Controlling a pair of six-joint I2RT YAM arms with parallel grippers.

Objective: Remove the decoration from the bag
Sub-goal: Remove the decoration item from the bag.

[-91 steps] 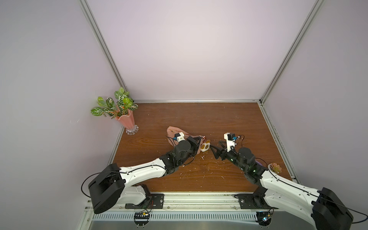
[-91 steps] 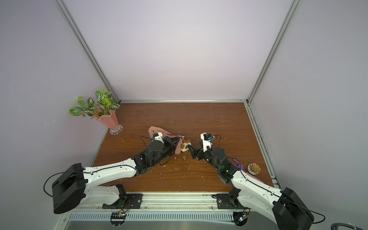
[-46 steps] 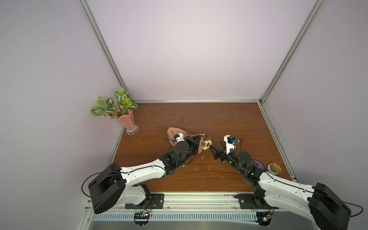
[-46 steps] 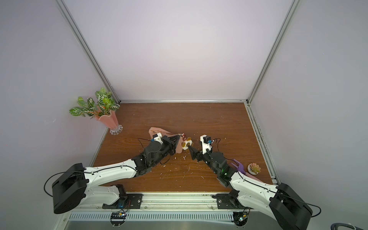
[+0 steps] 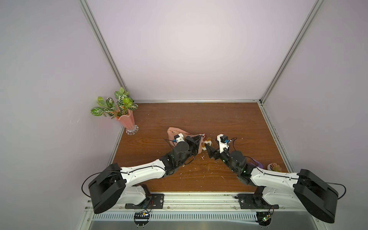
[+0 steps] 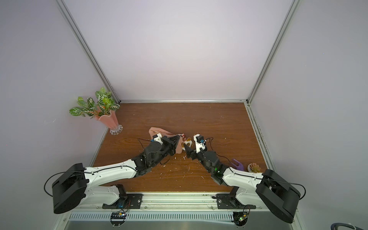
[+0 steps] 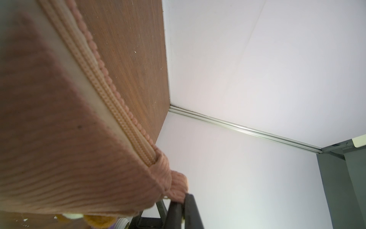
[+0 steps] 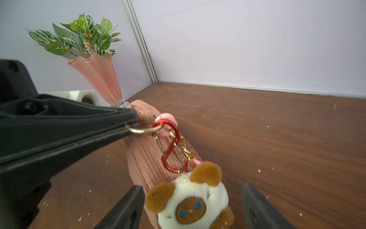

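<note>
**Grippers converge on a decoration clipped to a bag**

From left: a vase (image 8: 99, 79) stands by the worktop's (image 8: 257, 128) left edge. Near the worktop's middle, the left gripper (image 8: 136, 121) is clamped on the end of the bag (image 8: 142, 156), beside its gold ring (image 8: 142, 131). A red clip (image 8: 172, 146) hangs from that ring, and the decoration (image 8: 194, 200) dangles from it against the ribbed fabric. The right gripper (image 8: 192, 187) is open, its jaws either side of the decoration and not yet closed on it. The plush looks light and soft, likely to squash or slip in a pinch. The stiff clip, apparently with a sprung gate, seems the surer place to take hold.
</note>
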